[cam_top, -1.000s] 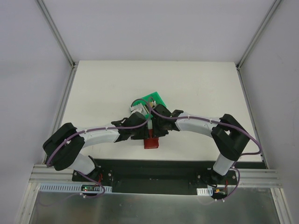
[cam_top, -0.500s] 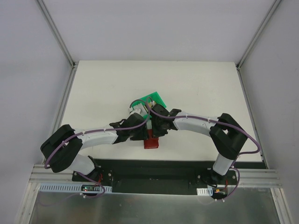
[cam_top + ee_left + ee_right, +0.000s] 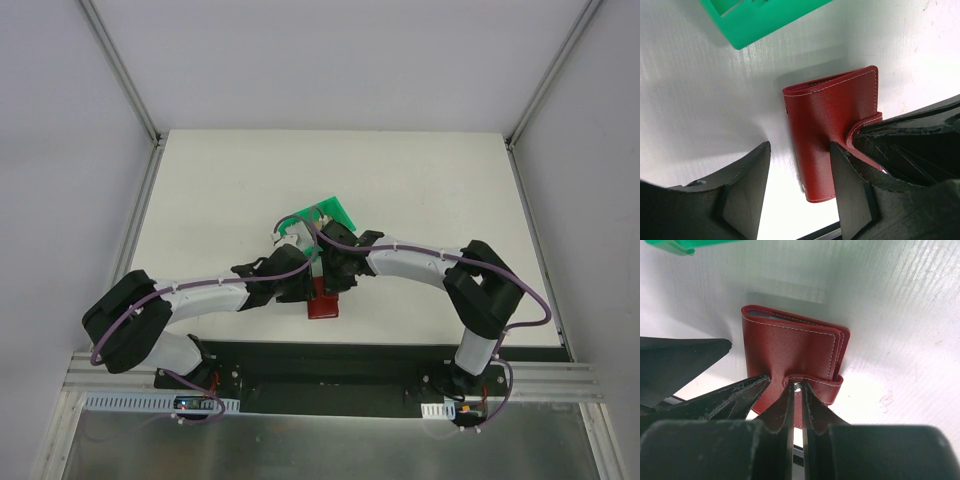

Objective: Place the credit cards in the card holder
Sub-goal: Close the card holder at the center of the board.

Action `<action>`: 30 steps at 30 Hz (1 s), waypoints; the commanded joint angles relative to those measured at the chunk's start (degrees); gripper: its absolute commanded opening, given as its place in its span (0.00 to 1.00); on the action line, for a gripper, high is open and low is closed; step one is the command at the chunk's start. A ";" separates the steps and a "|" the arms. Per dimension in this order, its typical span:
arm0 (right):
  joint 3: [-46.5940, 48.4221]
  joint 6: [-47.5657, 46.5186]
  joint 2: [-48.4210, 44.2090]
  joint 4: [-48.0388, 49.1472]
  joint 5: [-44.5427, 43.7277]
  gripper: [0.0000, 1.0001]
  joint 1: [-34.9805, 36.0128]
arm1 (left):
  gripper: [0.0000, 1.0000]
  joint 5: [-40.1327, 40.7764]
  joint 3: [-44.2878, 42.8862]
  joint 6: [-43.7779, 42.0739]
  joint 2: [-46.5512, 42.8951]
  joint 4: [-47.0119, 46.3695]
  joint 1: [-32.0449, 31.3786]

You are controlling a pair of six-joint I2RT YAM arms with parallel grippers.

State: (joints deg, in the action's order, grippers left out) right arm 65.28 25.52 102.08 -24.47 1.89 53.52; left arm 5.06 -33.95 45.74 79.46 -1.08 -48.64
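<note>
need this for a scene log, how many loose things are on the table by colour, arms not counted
red: 1, the dark red leather folding wallet
green: 1, the green plastic bin
whitish or golden thin flat credit cards: 0 showing in any view
total: 2
</note>
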 commanded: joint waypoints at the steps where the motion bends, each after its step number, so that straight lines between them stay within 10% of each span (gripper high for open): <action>1: -4.89 -0.47 6.72 -6.38 -6.28 0.01 0.89 | 0.51 1.18 1.61 -0.03 0.08 3.89 0.30; 30: -14.30 -0.38 -7.16 17.79 3.56 0.17 -0.78 | 0.49 -0.40 0.56 -1.26 2.01 1.35 0.13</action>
State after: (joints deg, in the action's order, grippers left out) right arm 54.17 25.06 95.72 -9.02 5.61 52.71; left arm 4.97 -33.52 45.63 79.61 -2.74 -48.64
